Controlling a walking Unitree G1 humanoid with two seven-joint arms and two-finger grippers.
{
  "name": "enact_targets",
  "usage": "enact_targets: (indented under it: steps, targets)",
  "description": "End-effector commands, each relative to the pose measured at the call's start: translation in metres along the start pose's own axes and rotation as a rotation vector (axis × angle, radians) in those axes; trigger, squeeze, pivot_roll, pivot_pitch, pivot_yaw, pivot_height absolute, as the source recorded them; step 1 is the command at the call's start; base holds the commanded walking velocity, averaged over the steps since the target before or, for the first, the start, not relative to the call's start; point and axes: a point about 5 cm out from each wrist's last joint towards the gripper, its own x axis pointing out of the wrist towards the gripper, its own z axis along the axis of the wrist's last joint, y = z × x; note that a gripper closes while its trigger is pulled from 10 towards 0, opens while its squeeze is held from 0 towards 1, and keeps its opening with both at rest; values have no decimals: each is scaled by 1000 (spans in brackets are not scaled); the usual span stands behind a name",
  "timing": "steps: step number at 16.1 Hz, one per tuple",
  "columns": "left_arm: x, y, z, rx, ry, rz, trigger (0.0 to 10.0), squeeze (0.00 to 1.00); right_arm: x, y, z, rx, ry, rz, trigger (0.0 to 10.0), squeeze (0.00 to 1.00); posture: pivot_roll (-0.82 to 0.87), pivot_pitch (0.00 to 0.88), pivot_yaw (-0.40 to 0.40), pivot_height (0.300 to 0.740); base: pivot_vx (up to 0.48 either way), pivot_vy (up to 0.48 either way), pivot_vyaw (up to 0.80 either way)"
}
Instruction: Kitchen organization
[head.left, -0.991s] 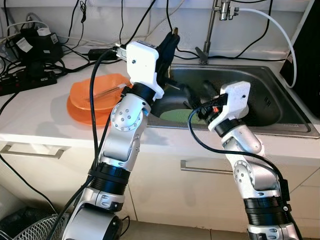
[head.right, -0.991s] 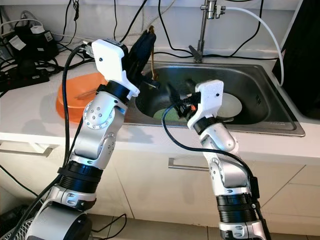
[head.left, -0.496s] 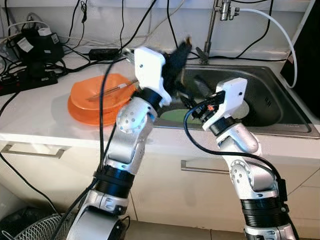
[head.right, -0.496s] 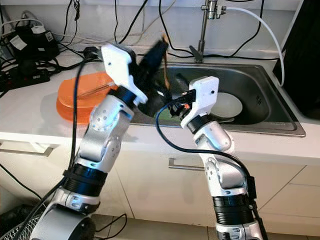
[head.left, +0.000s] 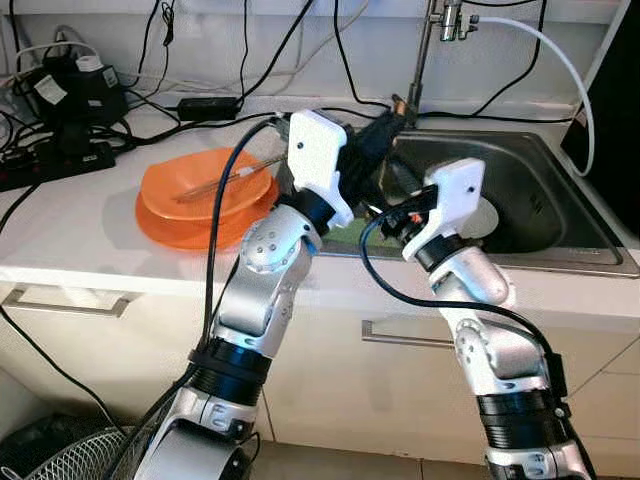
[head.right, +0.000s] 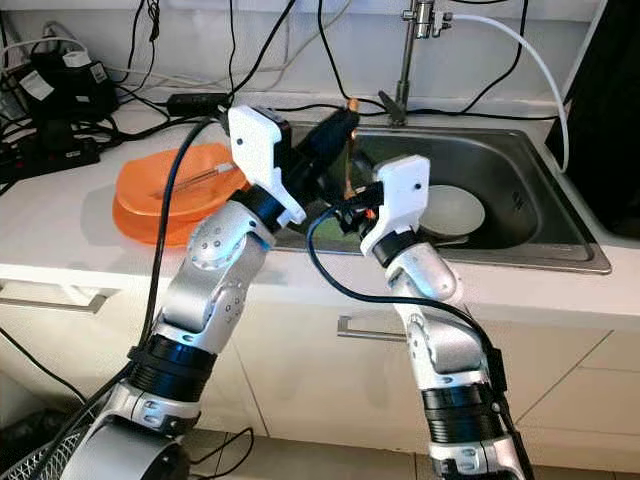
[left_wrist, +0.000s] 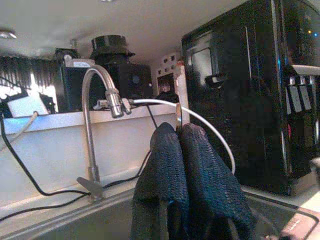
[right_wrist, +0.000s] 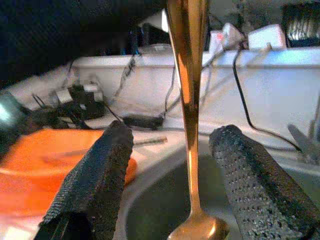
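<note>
Left gripper: textured black fingers pressed together on the thin handle of a copper-gold spoon, above the sink's left edge.
Spoon: slender, polished metal, hanging bowl-down over the sink, handle tapering up into the left gripper.
Right gripper: woven-textured fingers spread wide, one on each side of the spoon's stem, not touching it.
Sink: brushed stainless steel basin, at 3 o'clock from the grippers; a round white plate lies inside.
Faucet: curved chrome tube behind the basin.
Orange plates: glossy round stack on the white countertop, at 9 o'clock from the grippers, chopsticks lying on them.
</note>
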Motion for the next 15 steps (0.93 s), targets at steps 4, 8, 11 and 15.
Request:
enact_targets:
  steps: [4, 8, 11, 15]
  targets:
    - [-1, -1, 3, -10, -1, -15, 10000, 0, 9, 2, 4, -40, -29, -7, 10000, 0, 40, 13, 48, 740, 0, 0, 0]
    - [-5, 1, -2, -11, 24, -10, 10000, 0, 14, 3, 7, -37, -61, -19, 10000, 0, 40, 13, 52, 740, 0, 0, 0]
    - [-11, 1, -8, -10, 49, -11, 10000, 0, 17, 4, 8, -27, -78, -23, 10000, 0, 42, 8, 55, 740, 0, 0, 0]
    - [-11, 4, -8, 18, 39, 5, 10000, 0, 15, 5, -3, -11, -53, -30, 10000, 0, 42, 1, 59, 740, 0, 0, 0]
